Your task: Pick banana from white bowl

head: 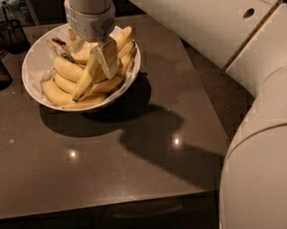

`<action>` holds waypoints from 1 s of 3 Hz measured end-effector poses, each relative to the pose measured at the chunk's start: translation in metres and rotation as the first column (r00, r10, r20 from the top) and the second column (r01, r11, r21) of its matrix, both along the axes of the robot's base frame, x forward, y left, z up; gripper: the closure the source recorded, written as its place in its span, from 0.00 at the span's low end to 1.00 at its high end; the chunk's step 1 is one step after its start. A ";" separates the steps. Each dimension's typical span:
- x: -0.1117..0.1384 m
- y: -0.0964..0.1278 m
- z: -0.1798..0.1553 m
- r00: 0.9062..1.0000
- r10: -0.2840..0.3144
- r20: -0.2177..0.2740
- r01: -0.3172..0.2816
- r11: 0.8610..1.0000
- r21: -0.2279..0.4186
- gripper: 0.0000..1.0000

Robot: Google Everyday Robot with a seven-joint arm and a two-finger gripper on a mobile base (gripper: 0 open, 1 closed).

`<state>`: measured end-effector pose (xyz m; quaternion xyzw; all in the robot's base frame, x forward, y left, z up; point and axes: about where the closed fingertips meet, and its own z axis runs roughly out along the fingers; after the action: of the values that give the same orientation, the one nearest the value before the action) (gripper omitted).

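One white bowl (34,66) sits near the far-left corner of the tabletop (113,164). It holds a pile of at least six yellow bananas; an exact count cannot be made. The banana (64,97), the longest one, lies along the bowl's near rim at the bottom of the pile. One pincer (98,57) is lowered into the pile. It is apart. At least two dark glass containers (11,32) stand at the far-left edge.
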<state>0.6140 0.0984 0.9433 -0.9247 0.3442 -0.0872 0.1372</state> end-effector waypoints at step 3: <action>-0.002 -0.005 -0.007 1.000 -0.012 -0.006 0.012 1.000 0.007 0.96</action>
<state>0.6120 0.0938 0.9367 -0.9223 0.3506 -0.0842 0.1389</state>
